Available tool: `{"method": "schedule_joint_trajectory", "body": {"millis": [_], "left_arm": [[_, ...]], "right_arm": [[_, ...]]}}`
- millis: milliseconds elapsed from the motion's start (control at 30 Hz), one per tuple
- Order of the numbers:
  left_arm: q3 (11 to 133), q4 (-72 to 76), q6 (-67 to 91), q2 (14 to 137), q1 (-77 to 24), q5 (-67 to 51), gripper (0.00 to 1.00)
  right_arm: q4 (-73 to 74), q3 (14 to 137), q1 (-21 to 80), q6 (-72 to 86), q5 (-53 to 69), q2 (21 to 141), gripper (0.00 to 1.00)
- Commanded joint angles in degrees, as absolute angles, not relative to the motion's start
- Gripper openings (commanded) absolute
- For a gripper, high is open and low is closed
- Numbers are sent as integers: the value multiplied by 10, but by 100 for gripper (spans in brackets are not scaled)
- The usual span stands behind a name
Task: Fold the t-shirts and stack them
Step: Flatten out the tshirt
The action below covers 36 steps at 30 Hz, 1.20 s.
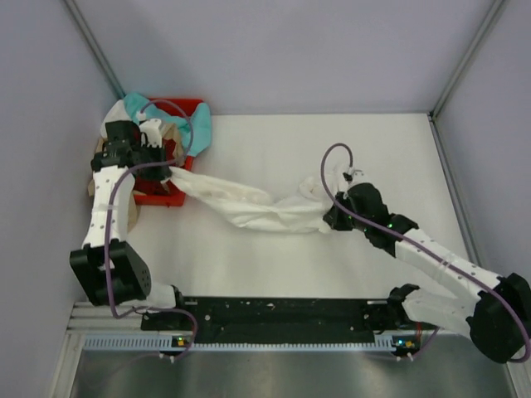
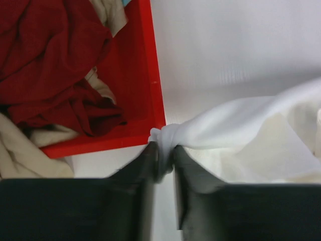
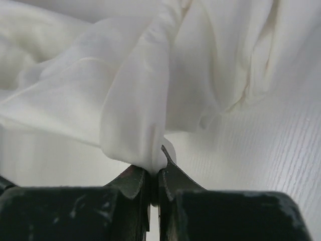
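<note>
The right gripper point(image 3: 154, 173) is pinching a fold of the white t-shirt point(image 1: 249, 207), its jaws drawn almost together on the cloth. The left gripper point(image 2: 164, 155) is opening to let go of a bunched end, just beside the near corner of the red bin point(image 2: 143, 75). Between them the shirt is hanging as a twisted rope above the table point(image 1: 348, 149) rather than spreading flat; no print is showing. The step in hand is probably opening the shirt out for folding. Doing that well is likely calling for regripping on the left, then drawing both grips apart and lifting evenly, so the twist is shaking out without either thin pinch slipping, and for steering the left end away from the bin's rim. The left arm point(image 1: 106, 207) is reaching straight forward along the table's left side, wrist turned inward; the right arm point(image 1: 431, 253) is stretching diagonally inward from the right. Farther back, the bin is holding a dark red tee point(image 2: 50, 60) and a cream tee point(image 2: 20, 150), with a teal tee point(image 1: 199, 128) draping over its far edge.
</note>
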<state>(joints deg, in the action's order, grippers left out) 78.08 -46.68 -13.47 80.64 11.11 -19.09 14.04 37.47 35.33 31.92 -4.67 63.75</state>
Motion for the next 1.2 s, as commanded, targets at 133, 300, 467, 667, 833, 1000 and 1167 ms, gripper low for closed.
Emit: {"method": "schedule_joint_trajectory", "body": {"millis": [133,300,467,667,833,1000,1167], "left_arm": [[796,-472,-177,847,76,-228,60],[774,-469,-261,799,-66,-261,69],[751,-492,-321,845,-165,-308,70],[734,-524,-444,835,-163,-288,75],[701,-517,-534,795,-145,-191,80],[700,-585,-571,794,-142,-203,80],[728,-608,-556,787,-142,-243,80]], "right_arm": [[166,297,332,305,266,573,0],[141,265,332,333,313,588,0],[181,238,332,351,348,576,0],[232,291,302,363,330,477,0],[338,394,171,288,354,484,0],[375,534,64,222,369,540,0],[332,826,79,237,416,634,0]]}}
